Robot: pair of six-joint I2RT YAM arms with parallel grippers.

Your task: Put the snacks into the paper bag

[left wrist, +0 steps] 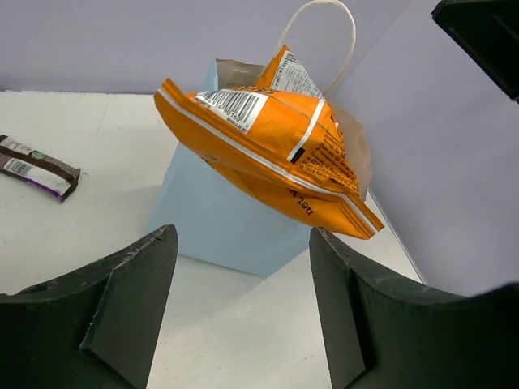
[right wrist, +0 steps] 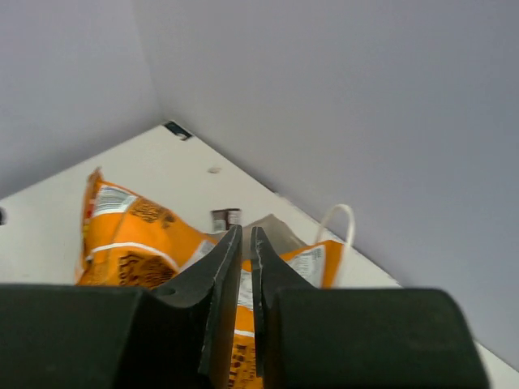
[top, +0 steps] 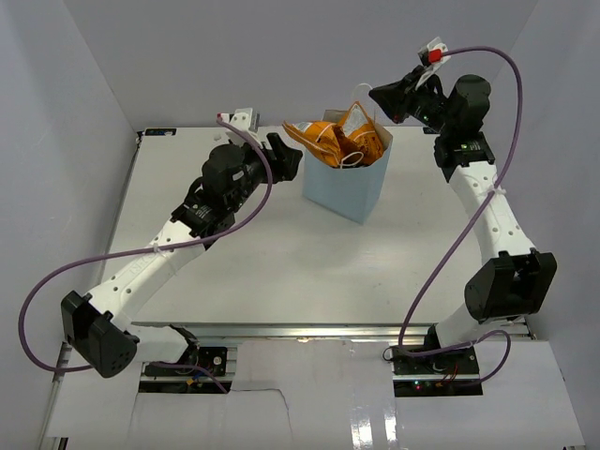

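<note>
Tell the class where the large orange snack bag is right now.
In the top view, the large orange bag lies across the open mouth of the light-blue paper bag at the back centre of the table, its left end overhanging the rim.

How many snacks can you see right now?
2. An orange bag sticks out of the top of the blue paper bag. A brown bar lies on the table, apart from the paper bag. More may be hidden inside.

The large orange bag (left wrist: 268, 154) has white stripes and a white barcode panel; the paper bag (left wrist: 215, 219) is light blue, its handle (left wrist: 352, 36) white; the far-left bar (left wrist: 36, 168) is dark brown.
</note>
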